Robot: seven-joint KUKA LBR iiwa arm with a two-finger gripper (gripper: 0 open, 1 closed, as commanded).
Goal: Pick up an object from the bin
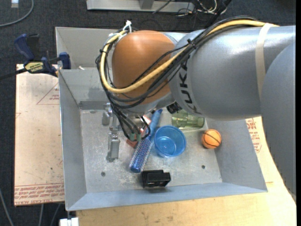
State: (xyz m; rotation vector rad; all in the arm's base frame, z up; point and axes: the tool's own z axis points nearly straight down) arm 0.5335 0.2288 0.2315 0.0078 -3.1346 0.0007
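My gripper [113, 150] hangs low over the left-middle of the bin floor, under the arm's orange cover. Its left finger reaches down to the floor; the other is mostly hidden behind cables, close to the brush. The jaws stand open with only bare floor between them. A blue brush [142, 153] lies slanted just right of the gripper, its handle running up under the arm. A round blue cup [170, 141] sits upright right of the brush, touching it or nearly so.
A clear greenish bottle [188, 122] lies behind the cup, partly under the arm. An orange ball [211, 138] rests at the right. A black boxy object [155, 178] lies by the front wall. The arm covers the back of the bin.
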